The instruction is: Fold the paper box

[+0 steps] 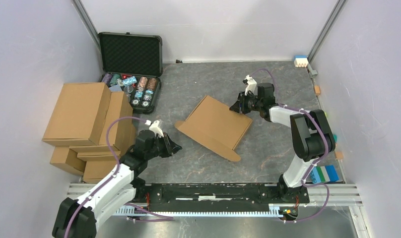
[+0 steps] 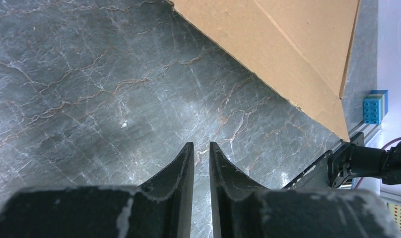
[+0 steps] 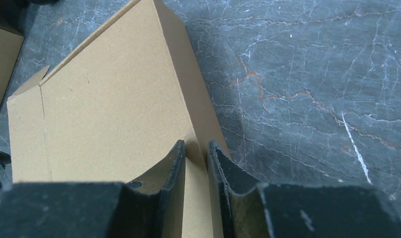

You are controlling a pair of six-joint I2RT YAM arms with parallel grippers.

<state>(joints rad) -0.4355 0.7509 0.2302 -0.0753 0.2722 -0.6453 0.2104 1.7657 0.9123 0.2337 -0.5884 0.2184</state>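
The paper box (image 1: 216, 126) is plain brown cardboard, lying partly folded mid-table, with a flat top panel and a flap along its near edge. My right gripper (image 1: 236, 106) is at the middle of its far right edge. In the right wrist view its fingers (image 3: 194, 145) are nearly shut, a narrow slit over the fold edge of the paper box (image 3: 104, 99). I cannot tell whether they touch it. My left gripper (image 1: 176, 147) hovers left of the box. In the left wrist view it (image 2: 201, 146) is almost shut over bare table, nothing between the fingers, with the paper box (image 2: 288, 44) ahead.
A pile of ready-made brown cartons (image 1: 84, 124) fills the left side. Behind it, a black foam-lined case (image 1: 131, 49) stands open with poker chips (image 1: 139, 89) in it. Blue blocks (image 1: 325, 173) lie at the right near edge. A metal rail (image 1: 213, 191) runs along the front.
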